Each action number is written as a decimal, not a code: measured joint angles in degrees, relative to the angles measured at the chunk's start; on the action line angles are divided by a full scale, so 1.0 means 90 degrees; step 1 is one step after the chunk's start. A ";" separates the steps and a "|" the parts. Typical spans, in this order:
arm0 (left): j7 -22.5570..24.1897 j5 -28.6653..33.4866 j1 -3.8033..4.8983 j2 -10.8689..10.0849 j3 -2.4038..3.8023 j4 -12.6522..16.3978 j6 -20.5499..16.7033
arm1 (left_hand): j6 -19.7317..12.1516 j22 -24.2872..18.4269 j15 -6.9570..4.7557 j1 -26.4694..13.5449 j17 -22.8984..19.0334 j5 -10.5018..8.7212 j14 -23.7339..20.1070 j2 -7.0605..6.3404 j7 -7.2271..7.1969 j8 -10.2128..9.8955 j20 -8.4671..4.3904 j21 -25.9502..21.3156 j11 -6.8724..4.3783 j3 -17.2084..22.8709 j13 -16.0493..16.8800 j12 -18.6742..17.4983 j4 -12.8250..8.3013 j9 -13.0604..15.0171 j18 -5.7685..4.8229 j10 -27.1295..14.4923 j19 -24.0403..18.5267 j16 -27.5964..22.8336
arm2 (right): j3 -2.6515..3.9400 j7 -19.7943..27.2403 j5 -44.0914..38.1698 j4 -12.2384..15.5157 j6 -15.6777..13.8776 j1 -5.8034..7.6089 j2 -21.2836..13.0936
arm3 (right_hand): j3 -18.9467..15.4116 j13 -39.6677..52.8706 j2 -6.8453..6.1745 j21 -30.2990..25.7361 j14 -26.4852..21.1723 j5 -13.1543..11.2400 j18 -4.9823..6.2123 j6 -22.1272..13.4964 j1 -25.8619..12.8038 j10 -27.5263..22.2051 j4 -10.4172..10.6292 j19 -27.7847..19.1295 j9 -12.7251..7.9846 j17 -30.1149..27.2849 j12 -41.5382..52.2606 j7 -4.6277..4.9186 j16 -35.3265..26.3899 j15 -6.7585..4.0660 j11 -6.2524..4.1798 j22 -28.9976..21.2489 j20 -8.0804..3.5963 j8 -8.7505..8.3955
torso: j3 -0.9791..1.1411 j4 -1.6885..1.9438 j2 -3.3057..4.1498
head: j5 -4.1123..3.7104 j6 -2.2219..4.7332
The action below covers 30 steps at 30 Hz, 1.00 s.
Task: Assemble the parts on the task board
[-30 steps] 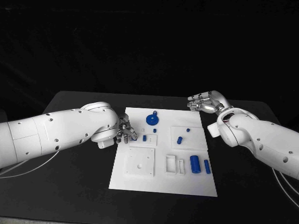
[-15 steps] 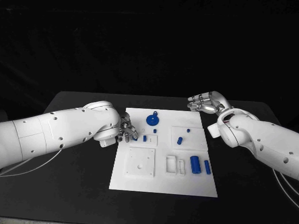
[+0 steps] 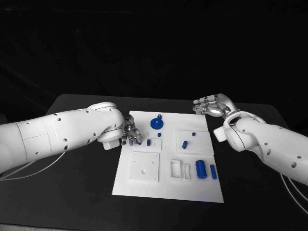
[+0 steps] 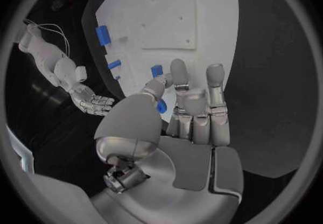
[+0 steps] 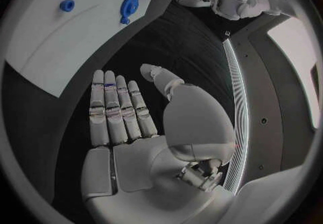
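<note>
Task board: white plate, lying flat at the middle of the black worktop, long side running away from the robot.

Parts on the board, head view: blue disc with a small knob near the far edge; short blue peg and a smaller blue piece in the left-middle area; blue peg and a small blue stub on the raised white square at right-middle; thick blue cylinder and slim blue bar side by side at the near right; white frame just left of them; white square plate with a hole at the near left.

Left hand: at the board's left edge, just beside the short blue peg. In the left wrist view the hand has its fingers curled unevenly and spread apart over the board's edge, thumb bent in toward a small blue part seen at the thumb; whether this part is gripped cannot be told.

Right hand: beyond the board's far right corner, above the worktop, apart from all parts. In the right wrist view the hand shows a flat palm, fingers straight and side by side, thumb out, holding nothing.
</note>
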 measured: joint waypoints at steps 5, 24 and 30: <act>-0.0003 0.0039 0.0006 0.0021 0.0005 -0.0039 0.0071 | 0.0007 0.0000 0.0000 -0.0042 0.0011 0.0050 0.0000 0.0042 0.0003 -0.0012 0.0000 0.0000 0.0000 0.0000 0.0000 0.0024 0.0000 0.0013 0.0000 0.0000 0.0000 0.0000 | 0.0000 -0.0001 0.0000 0.0002 0.0002 0.0000 -0.0004 | 0.0000 0.0000 0.0000 0.0000 0.0000 0.0000 0.0000 0.0000 0.0000 0.0000 0.0000 0.0000 0.0000 0.0000 0.0000 0.0000 0.0000 0.0000 0.0000 0.0000 0.0000 0.0000 | 0.0001 0.0004 0.0000 | -0.0009 -0.0001; 0.0001 0.0105 0.0011 0.0022 0.0007 -0.0055 0.0105 | 0.0038 -0.0001 0.0003 -0.0110 0.0036 -0.0591 -0.0001 0.0107 0.0034 -0.0036 0.0000 -0.0053 0.0000 0.0055 0.0012 0.0049 0.0124 0.0206 0.0000 0.0000 0.0000 0.0025 | 0.0000 -0.0004 0.0001 0.0003 0.0010 0.0000 -0.0014 | 0.0018 0.0000 0.0000 0.0000 0.0000 0.0000 0.0000 0.0000 0.0000 0.0000 -0.0018 0.0000 0.0000 0.0000 0.0000 0.0000 0.0000 0.0000 0.0000 0.0000 0.0000 0.0000 | -0.0007 0.0009 -0.0004 | -0.0021 -0.0001; 0.0003 0.0122 0.0011 0.0027 0.0006 -0.0063 0.0105 | 0.0057 -0.0001 0.0003 -0.0110 0.0036 -0.0630 -0.0001 0.0106 0.0034 -0.0124 0.0000 -0.0105 0.0000 0.0001 0.0027 0.0072 0.0305 0.0348 -0.0001 0.0000 0.0000 0.0025 | 0.0000 -0.0005 0.0001 0.0002 0.0012 0.0000 -0.0014 | 0.0018 0.0000 0.0000 0.0000 0.0000 0.0000 0.0000 0.0000 0.0000 0.0000 -0.0018 0.0000 0.0000 0.0000 0.0000 0.0000 0.0000 0.0000 0.0000 0.0000 0.0000 0.0000 | -0.0006 0.0009 -0.0004 | -0.0021 -0.0005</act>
